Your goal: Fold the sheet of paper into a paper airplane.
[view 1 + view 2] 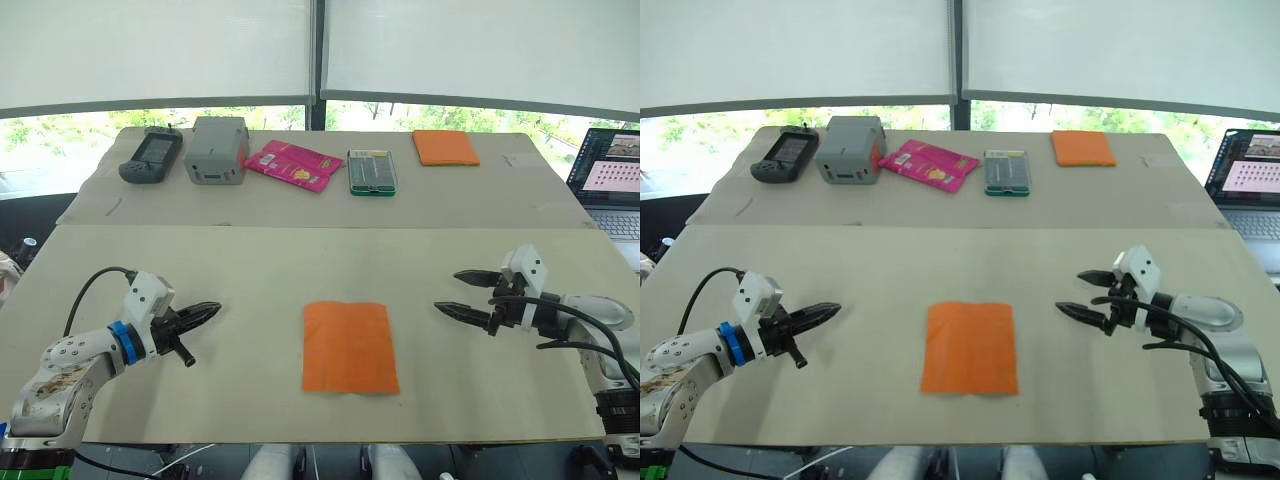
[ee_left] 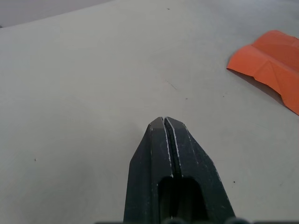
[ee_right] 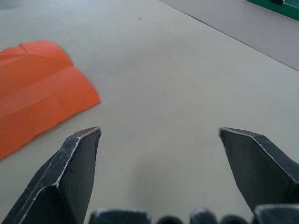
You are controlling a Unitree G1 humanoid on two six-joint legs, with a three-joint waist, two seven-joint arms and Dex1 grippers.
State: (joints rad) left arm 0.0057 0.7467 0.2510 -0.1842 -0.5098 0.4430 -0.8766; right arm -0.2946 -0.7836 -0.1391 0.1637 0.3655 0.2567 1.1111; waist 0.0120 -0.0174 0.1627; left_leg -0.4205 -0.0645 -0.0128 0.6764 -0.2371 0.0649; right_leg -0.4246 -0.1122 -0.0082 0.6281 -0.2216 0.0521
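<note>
Lower centre of frame: sheet of paper (image 1: 350, 347) flat on desk (image 1: 250, 290), creased, unfolded. Left gripper (image 1: 208, 312) jaws closed, empty; right gripper (image 1: 463, 293) jaws open. Probably pre-first-fold; next needs an edge pinched.

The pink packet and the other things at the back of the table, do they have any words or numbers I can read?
No text can be read.
Pink packet: yellow marks, too blurred to read.
Green case: label too small.
Grey box: nothing legible.
Black handheld device: screen unreadable.
Laptop: screen shows pinkish tiles, unreadable.
</note>
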